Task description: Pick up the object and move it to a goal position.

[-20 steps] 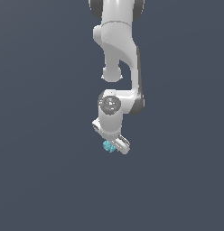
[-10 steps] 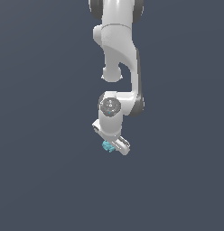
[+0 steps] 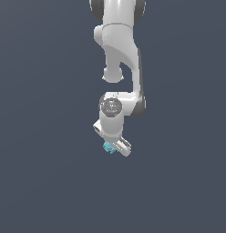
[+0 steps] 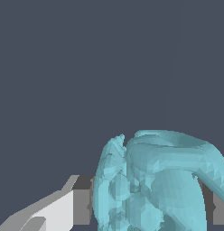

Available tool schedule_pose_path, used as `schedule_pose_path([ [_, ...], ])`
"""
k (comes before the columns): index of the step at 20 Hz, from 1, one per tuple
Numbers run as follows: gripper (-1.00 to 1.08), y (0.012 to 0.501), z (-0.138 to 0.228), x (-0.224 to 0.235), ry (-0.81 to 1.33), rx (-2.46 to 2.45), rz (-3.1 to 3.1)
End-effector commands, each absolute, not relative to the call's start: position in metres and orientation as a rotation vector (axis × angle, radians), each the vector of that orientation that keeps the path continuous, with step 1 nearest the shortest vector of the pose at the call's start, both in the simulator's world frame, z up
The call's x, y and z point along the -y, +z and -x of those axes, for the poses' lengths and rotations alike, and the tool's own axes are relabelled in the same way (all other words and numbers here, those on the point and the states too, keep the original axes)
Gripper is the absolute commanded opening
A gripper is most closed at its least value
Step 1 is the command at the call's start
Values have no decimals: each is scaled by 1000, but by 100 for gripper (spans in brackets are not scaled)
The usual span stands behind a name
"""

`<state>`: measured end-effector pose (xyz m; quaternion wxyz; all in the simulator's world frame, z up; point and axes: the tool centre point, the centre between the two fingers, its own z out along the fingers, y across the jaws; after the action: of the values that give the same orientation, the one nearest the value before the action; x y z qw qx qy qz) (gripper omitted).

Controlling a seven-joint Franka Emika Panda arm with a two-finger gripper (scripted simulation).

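The object is a small lumpy turquoise blob (image 3: 108,147), seen in the exterior view just under the white arm's hand, mostly hidden by it. My gripper (image 3: 113,148) points down and is shut on the blob. In the wrist view the blob (image 4: 154,185) fills the space between my two fingers; one finger (image 4: 64,210) shows beside it, with its dark pad against the blob, and the other is mostly hidden behind it.
A flat, plain dark grey surface (image 3: 46,136) lies all around the arm. No other objects, containers or edges are in view.
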<state>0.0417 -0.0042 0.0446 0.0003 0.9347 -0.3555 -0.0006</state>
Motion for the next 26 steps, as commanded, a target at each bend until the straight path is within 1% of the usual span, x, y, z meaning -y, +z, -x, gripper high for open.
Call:
schedule_pose_path([
  [1, -100, 52, -44, 3, 0, 1117, -2936],
  [8, -100, 90, -58, -4, 1, 1117, -2936],
  [20, -100, 189, -95, -23, 1, 1117, -2935],
  [26, -100, 220, -108, -29, 1, 1117, -2935],
])
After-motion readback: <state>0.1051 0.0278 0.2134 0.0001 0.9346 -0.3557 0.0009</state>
